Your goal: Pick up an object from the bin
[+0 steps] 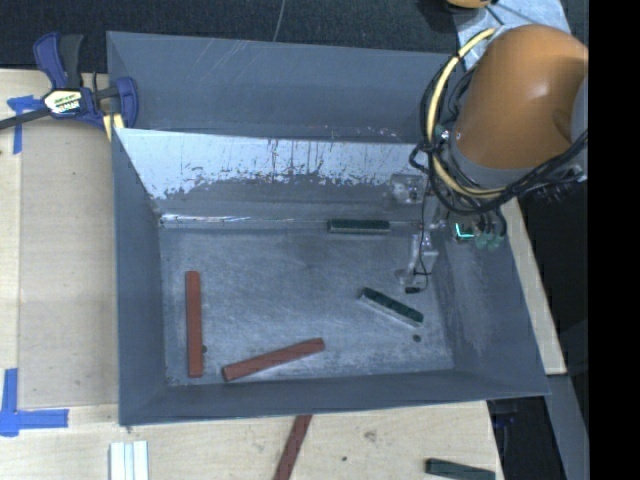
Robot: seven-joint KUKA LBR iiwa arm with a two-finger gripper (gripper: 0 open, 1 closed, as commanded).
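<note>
Across the floor of the grey metal bin (pixel 300 88) only a few loose pieces lie, well apart from one another. Along the left side a reddish-brown bar (pixel 193 324) lies lengthwise, front to back. Near the front wall a second reddish-brown bar (pixel 273 359) lies slanted, its left end close to the first bar's near end. At the foot of the back wall a short dark bar (pixel 358 226) lies flat and level with that wall. A tiny dark speck (pixel 417 338) sits toward the right front corner. None of these crowds the right part of the floor, where the arm (pixel 520 98), capped by a rounded orange cover and looped with black and yellow cables, comes down from the right.

Its slim metal end hangs just above a slanted dark strip (pixel 392 307), the piece nearest to it. Whether the jaws stand open or closed cannot be told from this angle, nor whether they touch the strip. The strip lies flat on the floor in the right half of the bin, its left end higher in the view than its right. It is thin, narrow and straight-edged, very dark green to black, with a lighter edge along its lower side.

The bin's floor is dull, scuffed metal with pale wear marks. Its sloping back wall carries a whitish-silver band with grey scratches and streaks. Both reddish-brown bars look matte and rigid, with square ends.
</note>
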